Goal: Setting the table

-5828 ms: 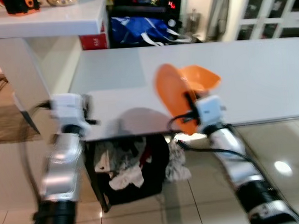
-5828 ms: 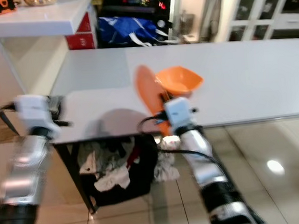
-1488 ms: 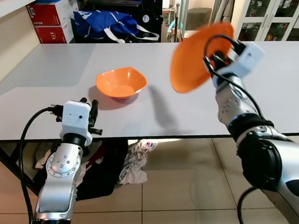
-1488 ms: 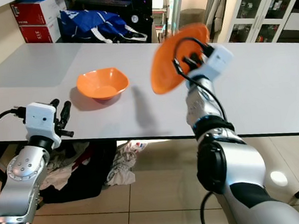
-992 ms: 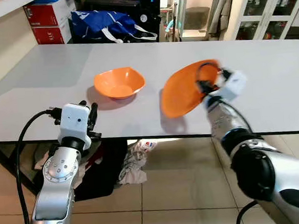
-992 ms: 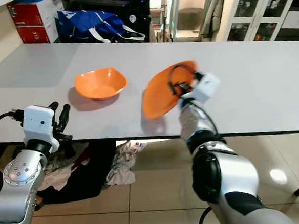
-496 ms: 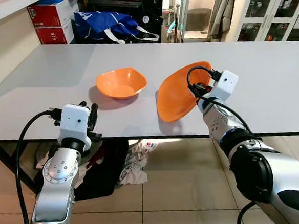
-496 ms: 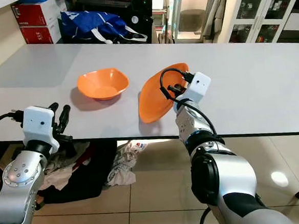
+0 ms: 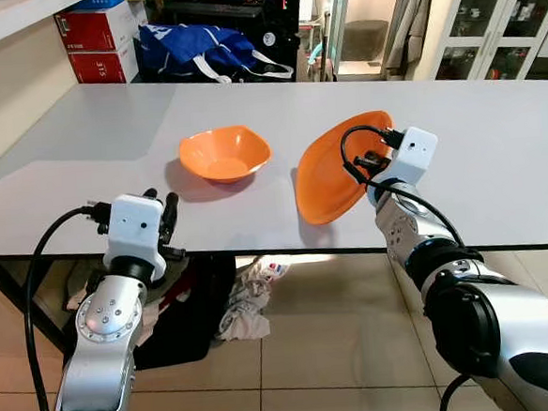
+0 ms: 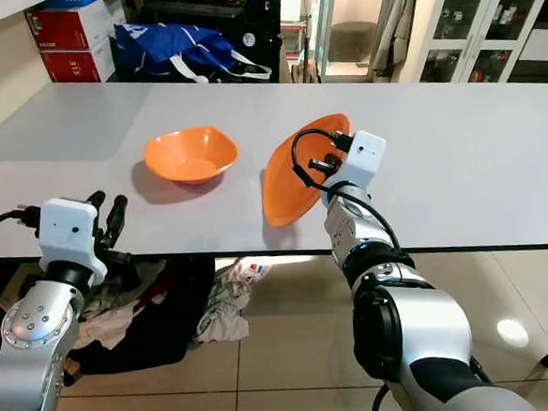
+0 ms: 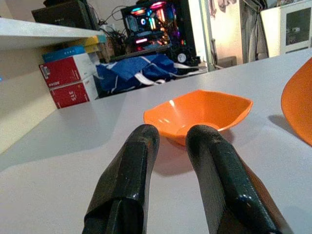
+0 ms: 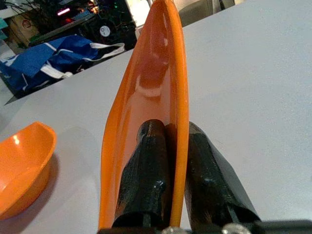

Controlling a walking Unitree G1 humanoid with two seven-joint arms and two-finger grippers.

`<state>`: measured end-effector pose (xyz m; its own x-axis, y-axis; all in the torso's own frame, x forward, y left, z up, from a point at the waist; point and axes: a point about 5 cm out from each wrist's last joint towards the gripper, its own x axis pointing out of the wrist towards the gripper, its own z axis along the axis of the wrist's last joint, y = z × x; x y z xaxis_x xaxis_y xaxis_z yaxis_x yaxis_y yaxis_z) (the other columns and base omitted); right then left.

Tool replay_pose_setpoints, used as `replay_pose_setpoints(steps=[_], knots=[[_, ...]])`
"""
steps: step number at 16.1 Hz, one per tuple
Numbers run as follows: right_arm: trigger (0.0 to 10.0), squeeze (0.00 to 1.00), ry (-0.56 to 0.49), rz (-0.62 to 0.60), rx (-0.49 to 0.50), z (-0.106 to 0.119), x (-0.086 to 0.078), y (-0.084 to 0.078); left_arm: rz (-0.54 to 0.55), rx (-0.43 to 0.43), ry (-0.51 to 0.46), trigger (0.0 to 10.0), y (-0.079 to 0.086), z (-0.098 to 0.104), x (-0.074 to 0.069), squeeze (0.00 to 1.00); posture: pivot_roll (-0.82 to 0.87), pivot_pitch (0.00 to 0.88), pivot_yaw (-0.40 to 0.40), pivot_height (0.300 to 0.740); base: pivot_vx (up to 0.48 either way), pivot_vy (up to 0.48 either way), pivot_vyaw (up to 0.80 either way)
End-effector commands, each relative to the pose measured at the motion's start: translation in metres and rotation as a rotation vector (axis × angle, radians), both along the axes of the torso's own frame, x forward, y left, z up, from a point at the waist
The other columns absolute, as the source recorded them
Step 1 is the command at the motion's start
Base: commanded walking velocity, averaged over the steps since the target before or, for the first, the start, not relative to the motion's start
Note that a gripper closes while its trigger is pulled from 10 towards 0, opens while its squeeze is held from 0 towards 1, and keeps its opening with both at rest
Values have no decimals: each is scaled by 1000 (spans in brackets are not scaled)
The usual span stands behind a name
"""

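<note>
Right now, two glossy orange plastic pieces: one squarish bowl [image 9: 224, 153] resting on smooth grey worktop [image 9: 496, 152]; one round plate [image 9: 333, 168] tilted steeply beside it, rim clamped between both fingers of right hand [image 12: 168, 168]; left hand [image 11: 170, 161] at near edge, fingers slightly parted, holding nothing.

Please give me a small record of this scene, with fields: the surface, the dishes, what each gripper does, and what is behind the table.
surface: white table
bowl: orange bowl upright on the table, left of the plate
plate: orange plate, tilted steeply, lower edge at the table
right gripper: right gripper shut on the plate's rim
left gripper: left gripper at the near table edge, fingers slightly apart, holding nothing
behind table: blue bag, red boxes
</note>
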<state>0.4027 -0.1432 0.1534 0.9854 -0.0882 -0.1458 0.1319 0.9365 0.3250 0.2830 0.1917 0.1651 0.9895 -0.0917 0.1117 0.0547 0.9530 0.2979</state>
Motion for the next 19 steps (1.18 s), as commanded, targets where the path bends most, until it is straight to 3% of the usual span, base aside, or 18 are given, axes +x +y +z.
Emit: replay_pose_setpoints(steps=[1,7,12,14,18,19], knots=[[10000,0,121,-1,-62,-28,-10,-2,-4,5,-10,10000,-1,4,-2,0,177,0,-33,740,0,0,0],[10000,0,208,-13,-139,-48,-20,-3,5,19,-1,10000,2,5,-7,0,203,10,-29,740,0,0,0],[10000,0,138,58,-224,-36,-14,10,26,21,0,10000,4,5,-5,0,187,10,-35,740,0,0,0],[10000,0,3,29,-325,-11,-6,11,17,11,-14,10000,0,7,-3,0,180,6,-40,740,0,0,0],[10000,0,-492,-57,-508,93,8,9,20,0,-22,10000,-4,3,2,0,138,0,-59,740,0,0,0],[10000,0,-531,-70,-514,101,7,7,22,5,-26,10000,-4,3,3,0,131,0,-65,740,0,0,0]])
